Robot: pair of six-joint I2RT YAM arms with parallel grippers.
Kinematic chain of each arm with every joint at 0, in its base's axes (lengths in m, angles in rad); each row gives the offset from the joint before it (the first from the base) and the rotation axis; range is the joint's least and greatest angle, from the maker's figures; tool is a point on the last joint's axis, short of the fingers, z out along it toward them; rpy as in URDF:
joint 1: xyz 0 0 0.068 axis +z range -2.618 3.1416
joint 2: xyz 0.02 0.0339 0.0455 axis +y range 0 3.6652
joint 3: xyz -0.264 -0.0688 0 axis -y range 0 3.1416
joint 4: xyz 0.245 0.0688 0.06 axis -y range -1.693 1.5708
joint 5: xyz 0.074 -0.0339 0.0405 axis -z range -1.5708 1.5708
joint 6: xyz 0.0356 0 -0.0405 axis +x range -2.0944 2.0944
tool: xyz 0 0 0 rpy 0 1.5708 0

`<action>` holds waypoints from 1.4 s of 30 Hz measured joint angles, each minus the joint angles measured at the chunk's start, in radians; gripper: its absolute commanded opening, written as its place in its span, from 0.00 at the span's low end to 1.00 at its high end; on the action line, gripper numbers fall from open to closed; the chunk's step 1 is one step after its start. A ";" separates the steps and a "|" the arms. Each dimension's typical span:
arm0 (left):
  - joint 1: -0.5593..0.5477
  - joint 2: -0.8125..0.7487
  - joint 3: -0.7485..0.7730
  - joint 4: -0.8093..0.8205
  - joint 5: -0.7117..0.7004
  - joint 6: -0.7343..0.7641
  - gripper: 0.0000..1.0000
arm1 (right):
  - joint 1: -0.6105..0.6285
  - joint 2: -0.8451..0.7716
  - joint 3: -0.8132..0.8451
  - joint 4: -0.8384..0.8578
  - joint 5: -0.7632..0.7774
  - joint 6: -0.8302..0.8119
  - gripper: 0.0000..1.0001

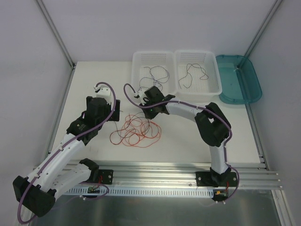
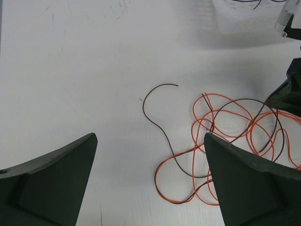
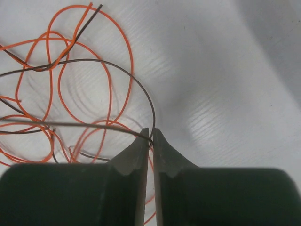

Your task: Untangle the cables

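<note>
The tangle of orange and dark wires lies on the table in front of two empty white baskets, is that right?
Not quite: the baskets are not empty. The top view shows a dark wire in the left basket and another in the right basket. The tangle does lie on the table in front of them.

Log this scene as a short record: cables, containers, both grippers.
tangle: orange and dark cables looped together on the table, between the arms
left gripper: jaws wide open, at the tangle's left side, holding nothing
right gripper: jaws closed on a dark cable at the tangle's edge
left basket: white, holds one dark wire
right basket: white, holds another dark wire
teal tray: right of the baskets
</note>
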 measured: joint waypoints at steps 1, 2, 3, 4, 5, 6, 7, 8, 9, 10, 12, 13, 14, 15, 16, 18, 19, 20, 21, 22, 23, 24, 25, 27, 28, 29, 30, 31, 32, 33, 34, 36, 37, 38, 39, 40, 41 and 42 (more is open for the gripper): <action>0.000 0.001 0.000 0.000 0.000 0.000 0.99 | 0.000 -0.001 0.000 0.006 0.001 0.000 0.03; 0.000 0.002 0.000 0.000 0.002 0.000 0.99 | 0.000 -0.002 0.000 0.011 0.003 0.000 0.01; 0.000 0.003 0.000 0.000 0.006 0.000 0.99 | 0.000 -0.006 -0.002 0.014 0.006 0.001 0.01; 0.000 0.005 0.000 0.000 0.013 0.000 0.99 | 0.000 -0.016 -0.005 0.015 0.008 0.001 0.01; 0.000 0.006 0.000 0.000 0.020 0.000 0.99 | 0.000 -0.030 -0.014 0.015 0.011 0.001 0.01; 0.000 0.007 0.000 0.000 0.025 0.000 0.99 | 0.000 -0.053 -0.024 0.007 0.013 0.001 0.01; 0.000 0.008 0.000 0.000 0.029 0.000 0.99 | 0.000 -0.085 -0.034 -0.001 0.017 0.002 0.01; 0.000 0.011 0.000 0.000 0.036 0.000 0.99 | 0.000 -0.112 -0.037 -0.011 0.020 0.002 0.01; 0.000 0.013 0.000 0.000 0.045 0.000 0.99 | 0.000 -0.150 -0.040 -0.025 0.025 0.003 0.01; 0.000 0.016 0.000 0.000 0.049 0.000 0.99 | 0.000 -0.193 -0.040 -0.039 0.031 0.003 0.01; 0.000 0.020 0.000 0.000 0.064 0.001 0.99 | 0.000 -0.288 -0.037 -0.069 0.051 0.007 0.01; 0.000 0.022 0.000 0.000 0.072 0.001 0.99 | 0.000 -0.339 -0.026 -0.095 0.063 0.010 0.01; 0.000 0.024 0.000 0.000 0.079 0.001 0.99 | 0.000 -0.384 -0.010 -0.114 0.077 0.011 0.01; 0.000 0.025 0.000 0.000 0.084 0.001 0.99 | 0.002 -0.429 0.008 -0.129 0.092 0.016 0.01; 0.000 0.026 0.000 0.000 0.092 0.002 0.99 | 0.002 -0.473 0.029 -0.148 0.105 0.023 0.01; 0.000 0.026 0.000 0.000 0.103 0.004 0.99 | 0.002 -0.544 0.070 -0.176 0.135 0.033 0.01; 0.000 0.026 0.000 0.000 0.108 0.004 0.99 | 0.002 -0.580 0.091 -0.190 0.151 0.039 0.01; 0.000 0.027 0.000 0.000 0.116 0.005 0.99 | 0.002 -0.614 0.111 -0.206 0.170 0.047 0.01; 0.000 0.027 0.000 0.000 0.124 0.005 0.99 | 0.002 -0.645 0.126 -0.217 0.187 0.053 0.01; 0.000 0.030 0.000 0.000 0.133 0.008 0.99 | 0.002 -0.676 0.137 -0.223 0.206 0.059 0.01; 0.000 0.032 0.000 0.000 0.139 0.008 0.99 | 0.002 -0.707 0.142 -0.228 0.225 0.064 0.01; 0.000 0.035 0.000 0.000 0.150 0.009 0.99 | 0.002 -0.735 0.143 -0.237 0.248 0.069 0.01; 0.000 0.039 0.000 0.000 0.156 0.009 0.99 | 0.002 -0.757 0.143 -0.244 0.264 0.074 0.01; 0.000 0.048 0.000 0.000 0.170 0.010 0.99 | 0.002 -0.800 0.151 -0.269 0.306 0.084 0.01; 0.000 0.051 0.000 0.000 0.179 0.011 0.99 | 0.002 -0.814 0.161 -0.280 0.327 0.087 0.01; 0.000 0.054 0.000 0.000 0.185 0.011 0.99 | 0.001 -0.823 0.174 -0.293 0.341 0.090 0.01; 0.000 0.058 0.000 0.000 0.191 0.011 0.99 | -0.002 -0.828 0.198 -0.312 0.358 0.092 0.01; 0.000 0.061 0.000 0.000 0.201 0.011 0.99 | -0.005 -0.832 0.222 -0.324 0.370 0.094 0.01; 0.000 0.065 0.000 0.000 0.206 0.011 0.99 | -0.006 -0.835 0.241 -0.330 0.380 0.096 0.01; 0.000 0.069 0.000 0.000 0.210 0.011 0.99 | -0.010 -0.839 0.266 -0.336 0.395 0.096 0.01; 0.000 0.071 0.000 0.000 0.212 0.011 0.99 | -0.013 -0.845 0.290 -0.339 0.412 0.096 0.01; 0.000 0.078 0.000 0.000 0.221 0.012 0.99 | -0.020 -0.864 0.333 -0.340 0.452 0.093 0.01; 0.000 0.080 0.000 0.000 0.225 0.012 0.99 | -0.022 -0.874 0.350 -0.338 0.472 0.089 0.01; 0.000 0.083 0.000 0.000 0.230 0.012 0.99 | -0.025 -0.887 0.369 -0.331 0.496 0.083 0.01; 0.000 0.086 0.000 0.000 0.233 0.012 0.99 | -0.027 -0.903 0.383 -0.318 0.521 0.075 0.01; 0.000 0.089 0.000 0.000 0.236 0.012 0.99 | -0.029 -0.919 0.394 -0.301 0.547 0.064 0.01; 0.000 0.092 0.000 0.000 0.238 0.012 0.99 | -0.031 -0.935 0.404 -0.282 0.574 0.052 0.01; 0.000 0.095 0.000 0.000 0.240 0.012 0.99 | -0.032 -0.949 0.415 -0.261 0.598 0.040 0.01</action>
